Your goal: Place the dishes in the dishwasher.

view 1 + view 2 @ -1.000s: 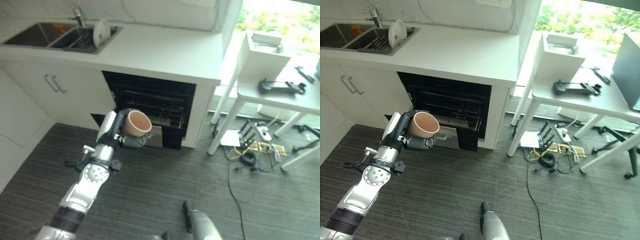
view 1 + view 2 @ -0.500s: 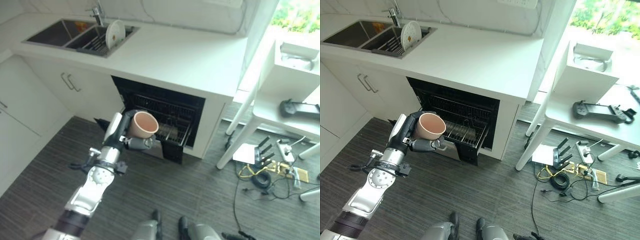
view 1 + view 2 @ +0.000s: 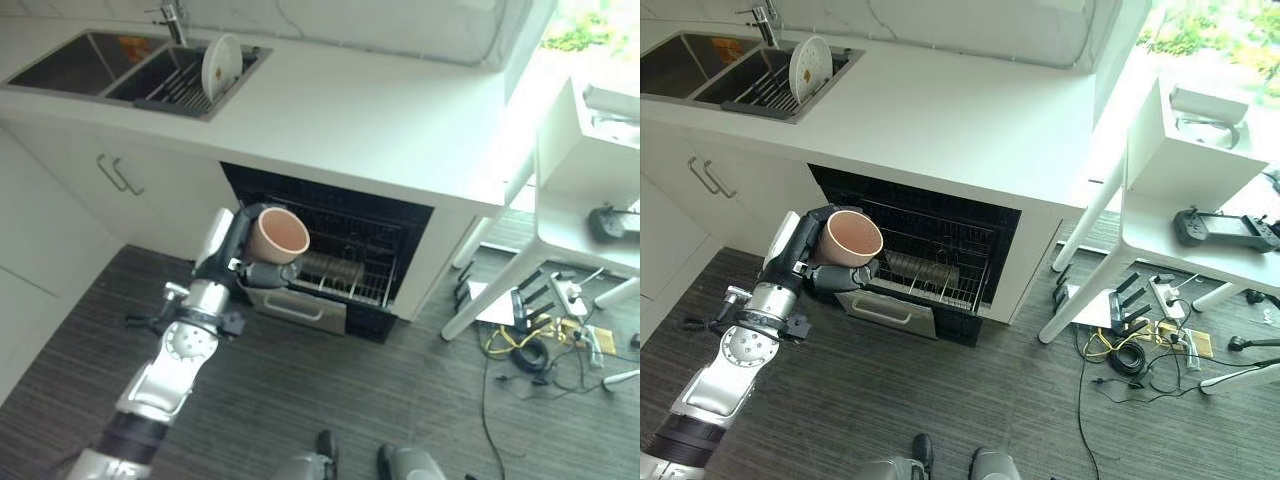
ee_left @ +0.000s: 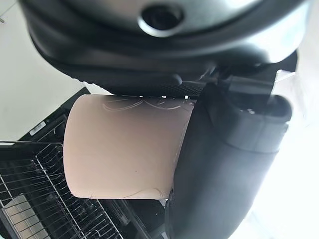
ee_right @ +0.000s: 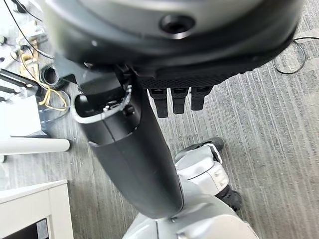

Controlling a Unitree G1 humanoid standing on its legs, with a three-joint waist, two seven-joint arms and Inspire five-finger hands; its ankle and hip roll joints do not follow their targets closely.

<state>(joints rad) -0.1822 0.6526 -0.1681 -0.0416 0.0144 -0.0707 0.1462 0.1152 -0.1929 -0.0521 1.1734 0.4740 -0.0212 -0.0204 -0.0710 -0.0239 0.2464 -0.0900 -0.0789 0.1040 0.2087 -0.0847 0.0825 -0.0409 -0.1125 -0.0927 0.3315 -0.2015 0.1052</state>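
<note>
left hand (image 3: pixel 247 262) raised | grips cup (image 3: pixel 279 235) | before dishwasher (image 3: pixel 340 235)

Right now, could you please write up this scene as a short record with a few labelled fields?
held item: pink cup, tipped so its open mouth faces up and toward the camera
left hand: left hand curled round the cup, raised in front of the dishwasher
right hand: right hand hanging over the striped floor, fingers straight, holding nothing
dishwasher: dishwasher open under the white counter, wire rack pulled partly out
still to load: white plate upright in the sink rack
nearby: white side table to the robot's right
</note>
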